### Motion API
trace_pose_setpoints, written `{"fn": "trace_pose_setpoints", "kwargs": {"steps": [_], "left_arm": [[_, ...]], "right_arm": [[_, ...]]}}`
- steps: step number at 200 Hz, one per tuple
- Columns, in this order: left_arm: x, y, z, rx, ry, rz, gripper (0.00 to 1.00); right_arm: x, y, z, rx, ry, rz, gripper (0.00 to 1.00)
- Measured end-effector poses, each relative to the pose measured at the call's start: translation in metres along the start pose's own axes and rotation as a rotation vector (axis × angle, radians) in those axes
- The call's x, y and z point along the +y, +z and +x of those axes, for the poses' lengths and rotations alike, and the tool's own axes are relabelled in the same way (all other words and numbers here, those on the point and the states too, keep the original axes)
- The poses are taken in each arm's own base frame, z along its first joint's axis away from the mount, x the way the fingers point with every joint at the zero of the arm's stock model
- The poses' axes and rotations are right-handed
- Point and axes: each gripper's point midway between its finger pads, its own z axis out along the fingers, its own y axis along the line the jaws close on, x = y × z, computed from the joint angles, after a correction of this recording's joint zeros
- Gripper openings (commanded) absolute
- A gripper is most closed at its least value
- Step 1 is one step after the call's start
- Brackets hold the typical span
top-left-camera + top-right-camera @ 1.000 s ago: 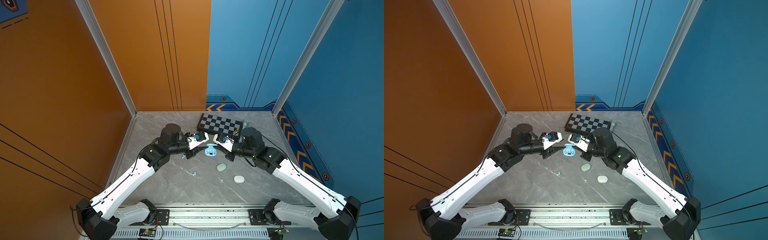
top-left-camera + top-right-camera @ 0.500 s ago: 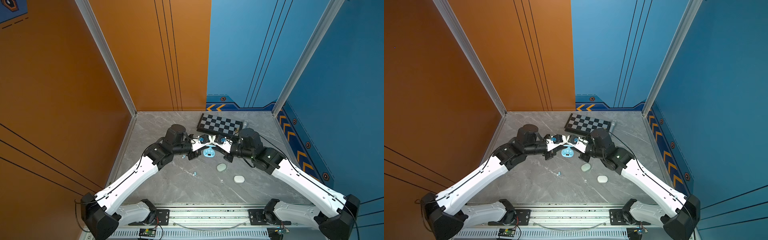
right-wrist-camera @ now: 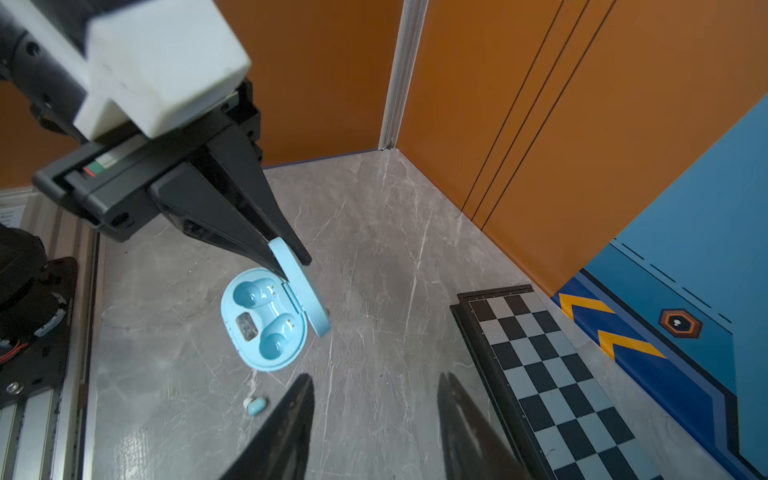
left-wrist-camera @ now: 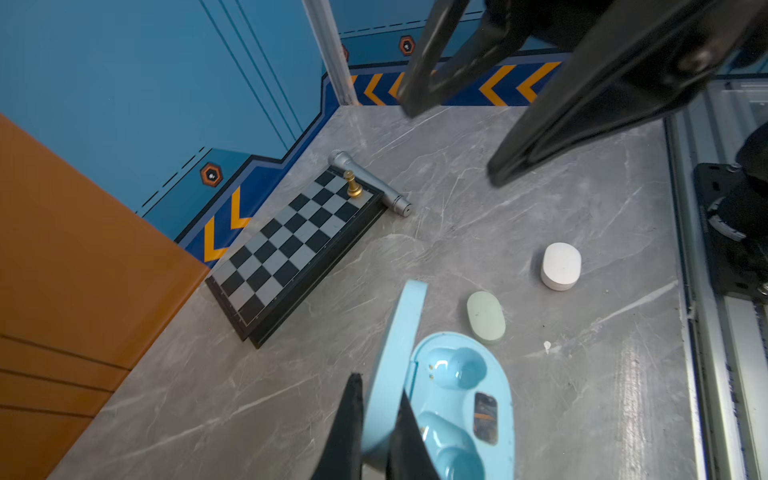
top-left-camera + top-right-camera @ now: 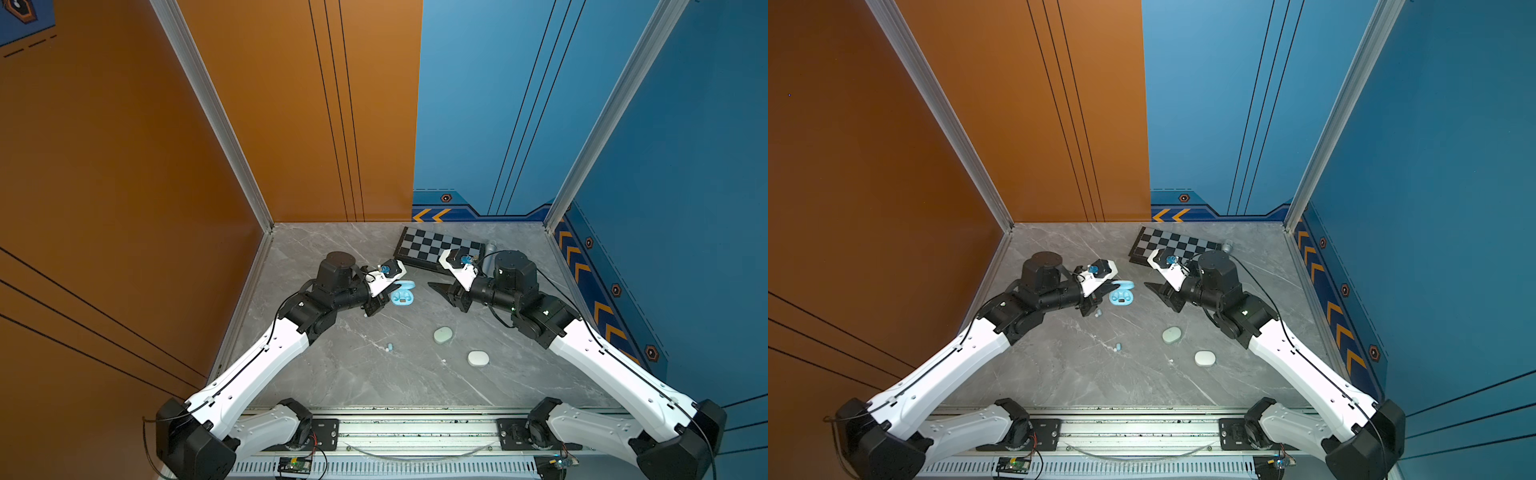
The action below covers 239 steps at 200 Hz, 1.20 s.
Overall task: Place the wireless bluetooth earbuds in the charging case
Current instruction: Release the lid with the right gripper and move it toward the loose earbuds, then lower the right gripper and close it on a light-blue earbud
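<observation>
The light blue charging case [image 5: 402, 296] [image 5: 1121, 296] is held open above the grey floor, both wells empty [image 3: 266, 320]. Its raised lid [image 4: 399, 332] stands between the fingers of my left gripper [image 4: 380, 424] [image 5: 390, 291], which is shut on it. My right gripper [image 3: 374, 378] [image 5: 444, 291] hovers open to the right of the case, with nothing between its fingers. One light blue earbud [image 5: 390, 346] [image 5: 1118, 346] lies in front of the case. Another earbud [image 5: 1098, 312] lies by the left gripper. In the right wrist view an earbud [image 3: 255, 405] lies close to the case.
A pale green closed case [image 5: 443, 335] [image 4: 485, 316] and a white closed case [image 5: 478, 358] [image 4: 561, 265] lie at front right, a tiny white bit [image 4: 547, 345] near them. At the back lies a chessboard [image 5: 436, 245] [image 3: 561, 374] with a gold chess piece [image 4: 353, 185] and a silver microphone [image 4: 390, 195].
My left gripper closed onto the case lid. The right gripper, shut at the case before, has opened and risen a little.
</observation>
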Motion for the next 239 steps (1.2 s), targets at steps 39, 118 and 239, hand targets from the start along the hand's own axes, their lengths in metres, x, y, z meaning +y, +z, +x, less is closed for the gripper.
{"fn": "trace_pose_setpoints", "kwargs": {"steps": [39,118,239], "left_arm": [[0.039,-0.037,0.026,-0.025,-0.165,-0.202,0.0],[0.047,-0.111,0.015,-0.162,-0.226,-0.439,0.0],[0.04,-0.13,0.022,-0.182,-0.263,-0.486,0.0]], "right_arm": [[-0.004,0.009,0.003,-0.026,0.224,0.012,0.48],[0.005,0.142,0.086,0.368,0.737,0.031,0.5],[0.074,0.253,0.191,0.798,0.778,0.128,0.48]]}}
